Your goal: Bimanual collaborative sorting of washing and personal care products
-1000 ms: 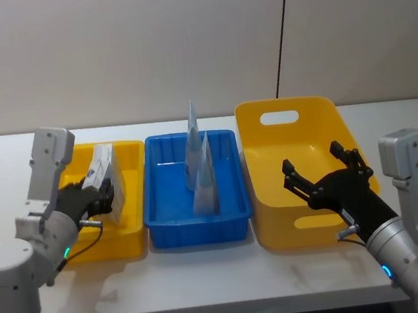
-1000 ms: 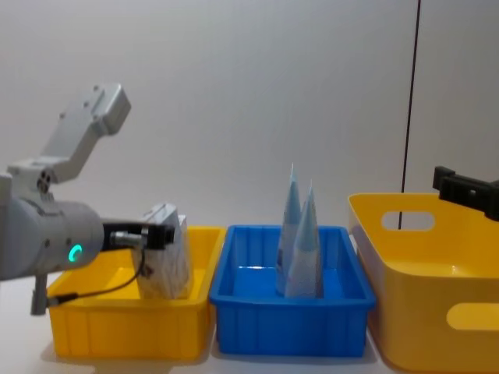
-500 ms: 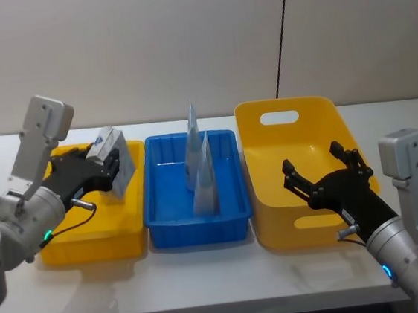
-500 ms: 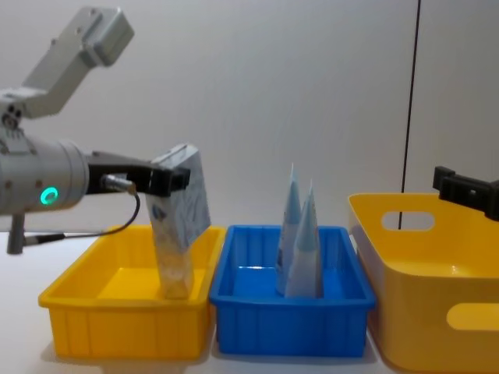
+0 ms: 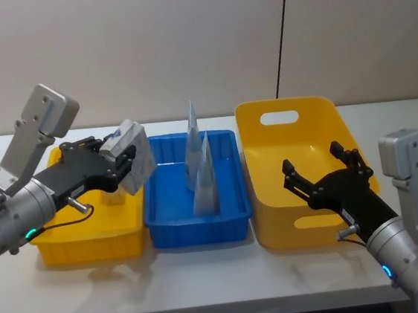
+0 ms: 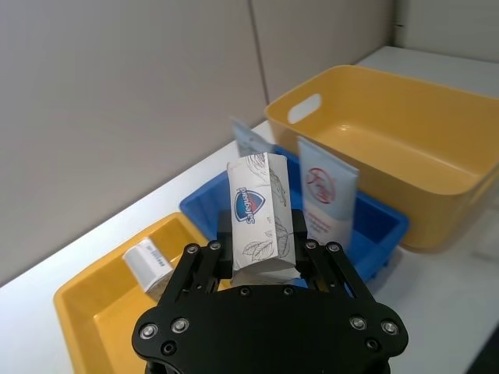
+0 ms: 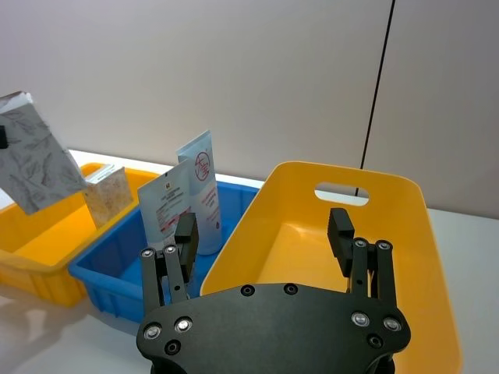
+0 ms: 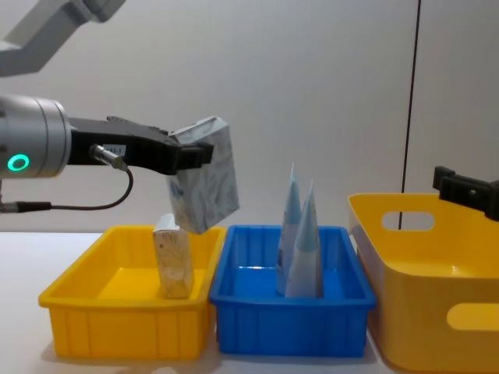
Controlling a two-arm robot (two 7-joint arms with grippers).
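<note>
My left gripper [image 5: 124, 162] is shut on the white pack printed with grey leaves [image 5: 136, 157] and holds it tilted in the air, above the border between the small yellow bin [image 5: 91, 240] and the blue bin [image 5: 198, 229]. From the chest view the pack [image 8: 207, 175] hangs well above the rims. Two pale blue tubes [image 8: 291, 226] [image 8: 306, 243] stand upright in the blue bin. A tan speckled pack [image 8: 175, 261] stands in the small yellow bin. My right gripper [image 5: 323, 171] is open over the near part of the large yellow bin [image 5: 296, 129], holding nothing.
The three bins stand side by side on a white table [image 5: 207, 284], close to a plain wall. A dark seam [image 5: 280, 37] runs down the wall behind the large bin. Bare table lies in front of the bins.
My left gripper has lifted the white pack out of the small yellow bin and carried it up and to the right, uncovering the tan pack. The right arm has not moved.
</note>
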